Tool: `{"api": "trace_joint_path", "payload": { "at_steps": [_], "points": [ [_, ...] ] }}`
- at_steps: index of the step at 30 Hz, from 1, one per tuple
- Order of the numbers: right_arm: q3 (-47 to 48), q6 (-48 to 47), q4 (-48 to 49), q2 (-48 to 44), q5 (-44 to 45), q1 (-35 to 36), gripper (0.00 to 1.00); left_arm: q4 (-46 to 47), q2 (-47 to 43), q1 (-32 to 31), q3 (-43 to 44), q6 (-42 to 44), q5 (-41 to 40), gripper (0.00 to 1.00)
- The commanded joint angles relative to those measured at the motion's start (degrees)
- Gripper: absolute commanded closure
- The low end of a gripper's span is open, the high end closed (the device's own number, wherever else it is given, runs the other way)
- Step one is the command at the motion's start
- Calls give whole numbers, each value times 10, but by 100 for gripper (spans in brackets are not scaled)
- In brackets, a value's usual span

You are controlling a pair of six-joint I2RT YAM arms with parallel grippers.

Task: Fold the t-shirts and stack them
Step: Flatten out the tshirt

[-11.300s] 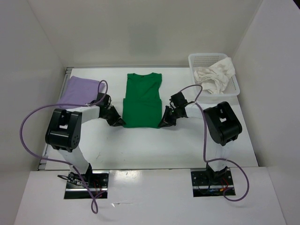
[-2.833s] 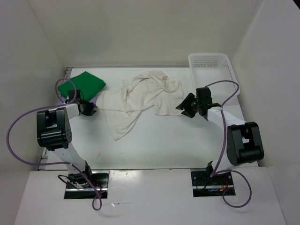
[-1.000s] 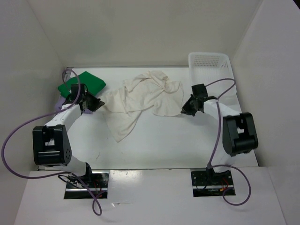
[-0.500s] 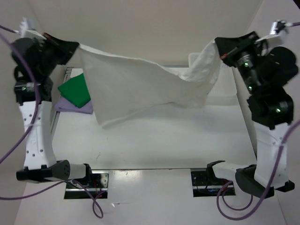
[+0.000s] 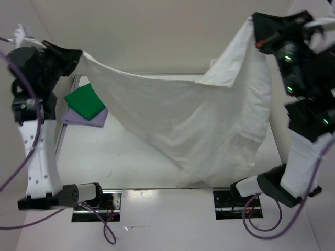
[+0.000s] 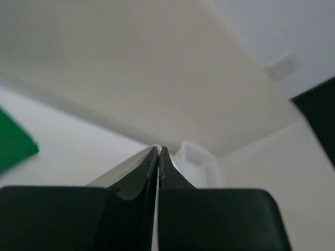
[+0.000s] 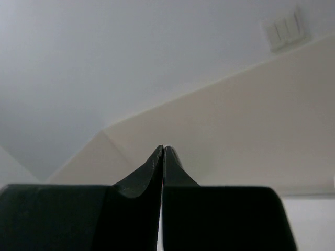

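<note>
Cloth hangs above the surface (image 5: 131, 164): white shirt (image 5: 193, 125), top edge pinched in closed left fingers (image 5: 74, 54) and right fingers (image 5: 260, 32). Green shirt (image 5: 86, 102) tops lavender shirt (image 5: 86, 118) at the left edge.

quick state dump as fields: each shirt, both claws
white t-shirt: unfolded, lifted in the air, stretched between both claws, sagging toward the near side of the table
left claw: raised, shut on white t-shirt
right claw: raised higher, shut on white t-shirt
green t-shirt: folded, lying on purple t-shirt
purple t-shirt: folded, table's far left
</note>
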Motion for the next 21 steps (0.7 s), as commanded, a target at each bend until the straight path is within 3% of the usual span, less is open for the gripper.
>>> {"api": "trace_joint_path", "payload": {
  "at_steps": [1,3,5,10,14,21],
  "points": [
    [-47,-30,6,126,-61,-26,100,30,89,0,-106,1,-13,100],
    [-54,-17,23,183,-96,-64,100,42,121,0,-125,-5,-7,100],
    [-3,-7,24,235,-140,-86,100,42,181,0,-112,-5,-7,100],
    [127,40,9,375,-179,-123,100,43,292,0,14,-11,19,100],
    [213,72,47,389,-211,-144,100,32,311,20,125,-21,30,100],
    [201,115,91,317,-240,-180,100,0,339,85,278,-32,61,100]
  ]
}}
